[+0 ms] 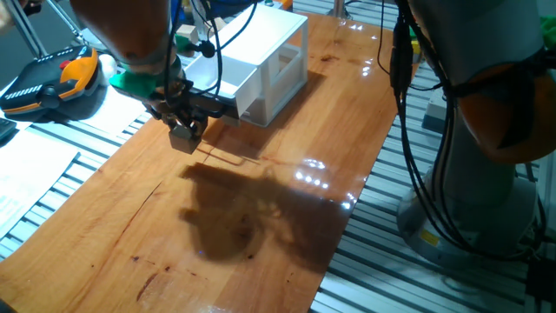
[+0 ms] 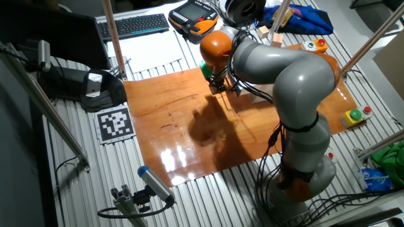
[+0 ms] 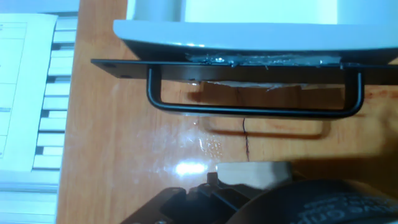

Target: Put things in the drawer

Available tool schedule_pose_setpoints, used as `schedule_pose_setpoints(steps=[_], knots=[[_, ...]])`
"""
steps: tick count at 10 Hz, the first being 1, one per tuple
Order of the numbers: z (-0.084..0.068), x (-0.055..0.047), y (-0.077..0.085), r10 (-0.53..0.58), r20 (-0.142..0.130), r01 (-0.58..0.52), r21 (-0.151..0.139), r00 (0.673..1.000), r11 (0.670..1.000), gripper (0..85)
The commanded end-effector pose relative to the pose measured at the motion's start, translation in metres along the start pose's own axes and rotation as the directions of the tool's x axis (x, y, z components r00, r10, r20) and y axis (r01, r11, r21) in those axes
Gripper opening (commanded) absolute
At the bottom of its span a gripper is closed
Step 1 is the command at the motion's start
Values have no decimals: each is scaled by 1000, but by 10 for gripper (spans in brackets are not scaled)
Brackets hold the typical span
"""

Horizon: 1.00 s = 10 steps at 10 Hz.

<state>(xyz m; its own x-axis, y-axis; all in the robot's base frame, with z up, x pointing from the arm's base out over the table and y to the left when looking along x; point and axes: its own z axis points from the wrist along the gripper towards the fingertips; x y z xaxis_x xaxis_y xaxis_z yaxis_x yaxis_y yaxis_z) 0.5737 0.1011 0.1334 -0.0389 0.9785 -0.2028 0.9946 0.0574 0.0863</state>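
Observation:
My gripper (image 1: 185,132) is shut on a small pale beige wooden cube (image 1: 183,141) and holds it a little above the wooden table, just in front of the drawer. In the hand view the cube (image 3: 252,174) shows at the bottom between the dark gripper parts (image 3: 249,186). The upper drawer (image 1: 201,76) of the white cabinet (image 1: 274,61) is pulled out, a shallow white tray (image 3: 249,34) with a dark handle bar (image 3: 255,109) across its front. In the other fixed view the gripper (image 2: 218,86) hangs over the table and my arm hides most of the cabinet.
An orange and black teach pendant (image 1: 52,80) lies left of the cabinet. White paper (image 1: 26,174) lies beside the table's left edge. The robot base (image 1: 486,174) stands to the right. A marker tag (image 2: 115,123) lies off the table.

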Motion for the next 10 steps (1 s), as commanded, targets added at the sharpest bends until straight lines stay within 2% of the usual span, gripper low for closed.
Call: schedule_pose_setpoints(steps=[1, 2, 3, 4, 5, 6, 8, 9, 10], knots=[[0, 0, 0, 0, -7, 0, -3, 1000, 1000, 0], [0, 0, 0, 6, -6, -6, -5, 1000, 1000, 0], [0, 0, 0, 27, 14, -27, 11, 1000, 1000, 0], [0, 0, 0, 36, 46, -37, 12, 998, 999, 0], [0, 0, 0, 39, 63, -39, -2, 997, 999, 0], [0, 0, 0, 35, 58, -35, -4, 998, 999, 0], [0, 0, 0, 14, 7, -14, -20, 1000, 1000, 0], [0, 0, 0, 12, -9, -12, -14, 1000, 1000, 0], [0, 0, 0, 16, -12, -16, -2, 1000, 1000, 0]])
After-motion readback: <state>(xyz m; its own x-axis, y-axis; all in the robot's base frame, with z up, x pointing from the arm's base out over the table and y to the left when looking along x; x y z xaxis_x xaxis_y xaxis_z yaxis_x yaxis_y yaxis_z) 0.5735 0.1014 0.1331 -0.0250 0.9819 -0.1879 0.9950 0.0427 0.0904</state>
